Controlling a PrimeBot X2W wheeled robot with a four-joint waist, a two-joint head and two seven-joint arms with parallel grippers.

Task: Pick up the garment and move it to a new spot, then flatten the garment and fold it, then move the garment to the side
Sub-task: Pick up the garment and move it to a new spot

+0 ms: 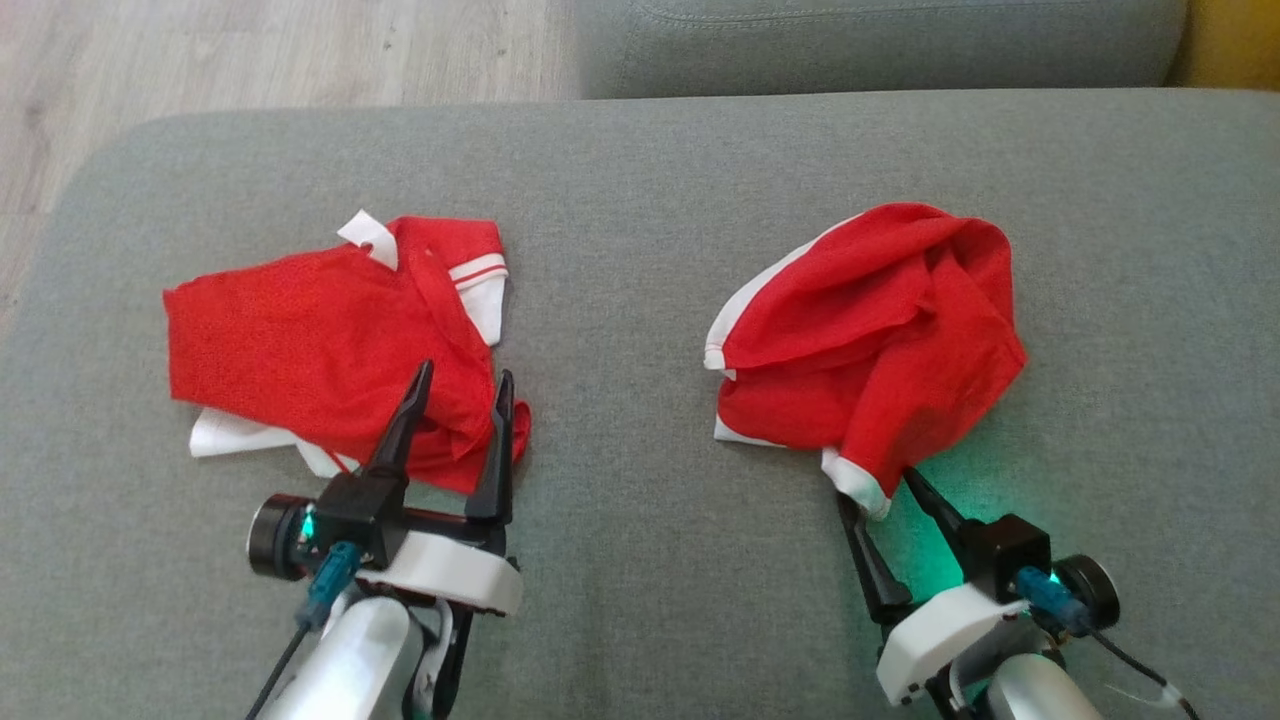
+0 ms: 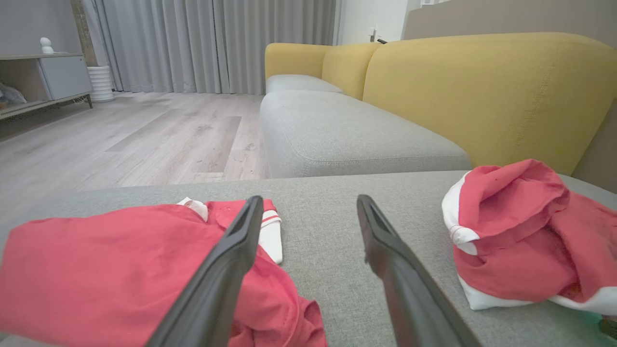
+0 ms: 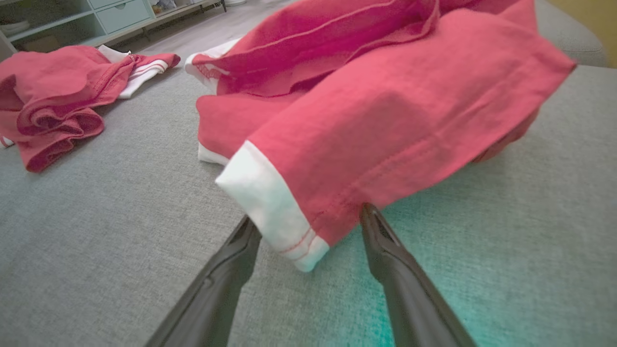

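Right gripper (image 1: 878, 490), lower right of the head view, stood jaws apart with the white cuff (image 3: 270, 207) of the crumpled right garment (image 1: 880, 320) between them. Left gripper (image 1: 465, 370), lower left, was likewise spread over the near edge of the left garment (image 1: 300, 340). Risk: a pinch on the cuff alone could drag the bulk across the sofa (image 1: 620, 200), bunching it further.

From the head we look down at the gray cushion (image 1: 640, 620), with the left garment (image 1: 300, 340) and the right garment (image 1: 870, 320) both in sight. Our left wrist camera sits low and looks flat across the cushion toward the yellow sofa back (image 2: 482, 96). Our right wrist camera is very close to the right garment, with the left one farther off. All three views share both garments.
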